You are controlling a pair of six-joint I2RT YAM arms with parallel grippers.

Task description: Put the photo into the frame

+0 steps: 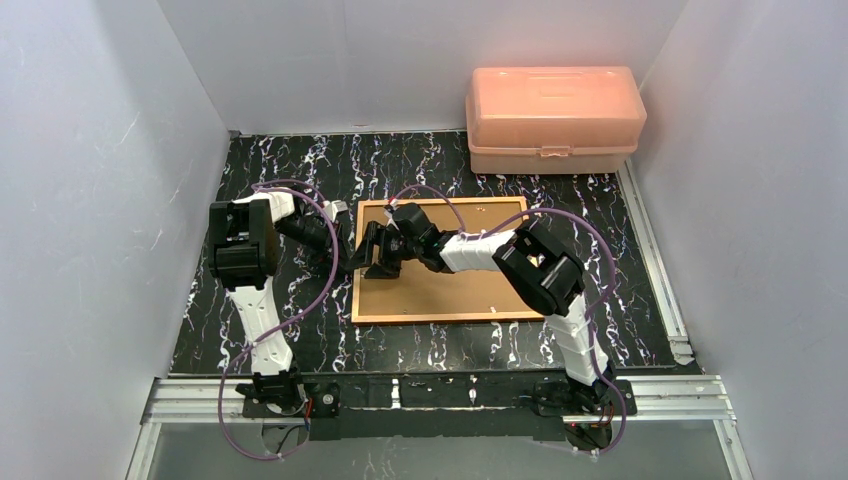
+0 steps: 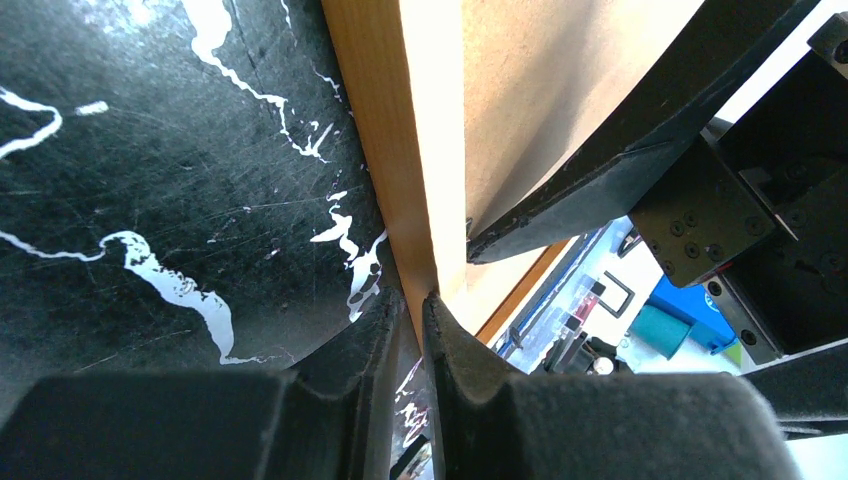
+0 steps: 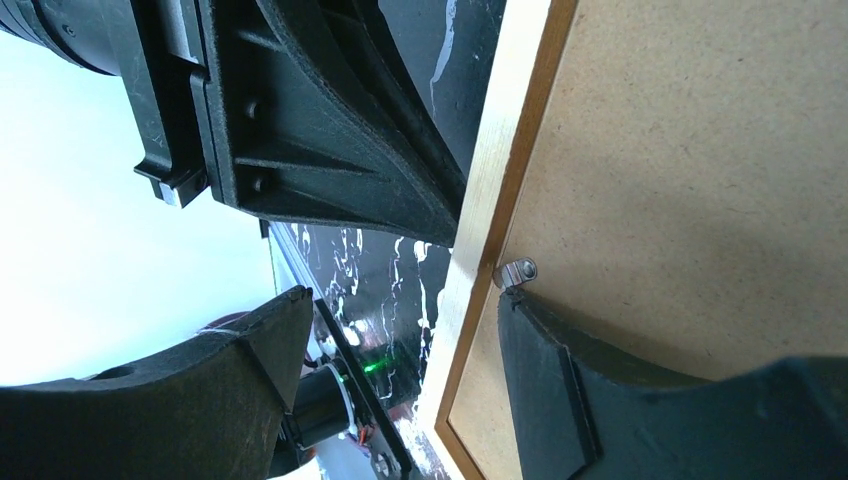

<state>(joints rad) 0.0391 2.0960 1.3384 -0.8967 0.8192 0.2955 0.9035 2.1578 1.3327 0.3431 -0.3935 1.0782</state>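
The frame (image 1: 440, 318) lies back-up on the marbled table, a plain brown backing board (image 1: 455, 285) filling it. The photo is hidden. My left gripper (image 1: 350, 245) is at the frame's left rail (image 2: 385, 150); in its wrist view the gripper (image 2: 412, 310) is shut on that rail's edge. My right gripper (image 1: 382, 256) reaches in from the right and stands open (image 3: 403, 298) astride the same rail (image 3: 495, 180). Its inner finger (image 3: 560, 390) rests on the board (image 3: 700, 180) just below a small metal tab (image 3: 517, 272). Its outer finger hangs outside the frame.
A pink plastic box (image 1: 553, 118) stands at the back right by the wall. White walls close in the left, right and rear. The two grippers are close together at the frame's left rail, and the left gripper's fingers (image 3: 340, 130) fill the upper part of the right wrist view.
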